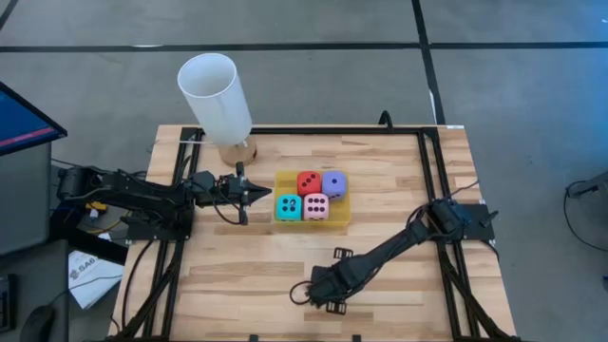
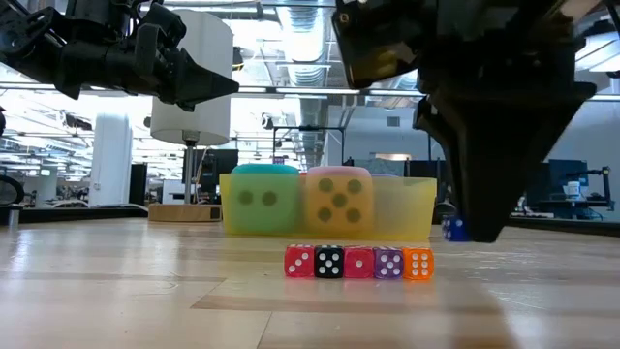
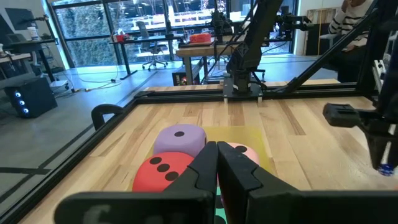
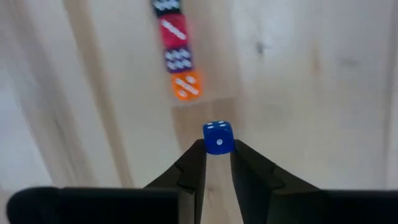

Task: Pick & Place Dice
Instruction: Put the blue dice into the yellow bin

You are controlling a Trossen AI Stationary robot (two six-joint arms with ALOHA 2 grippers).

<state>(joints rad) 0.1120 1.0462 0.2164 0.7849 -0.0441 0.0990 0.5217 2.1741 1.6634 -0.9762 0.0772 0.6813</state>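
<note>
Four soft dice sit in a yellow tray [image 1: 344, 220] at mid-table: red [image 1: 308, 182], purple [image 1: 333, 182], cyan [image 1: 288, 206] and pink [image 1: 316, 207]. My left gripper [image 1: 269, 195] hovers shut just left of the tray, pointing level at it. A row of tiny dice [image 2: 358, 262] lies on the wood near the front edge. Beside the row's orange end, my right gripper [image 1: 323, 296] points down and is shut on a tiny blue die [image 4: 218, 136]. My right gripper pinches the tiny blue die by two opposite faces [image 4: 208, 140], only at the free ends of its two fingers. The fingers come from above, pointing down. The die [image 2: 453, 229] sits level between the tips, a little above the table beside the row of tiny dice.
A tall white cylinder [image 1: 217, 95] stands on a round wooden base [image 1: 237, 150] at the far left of the table. Black frame rails [image 1: 432, 180] run along the table's sides. Bare wood lies between the tray and the row of tiny dice.
</note>
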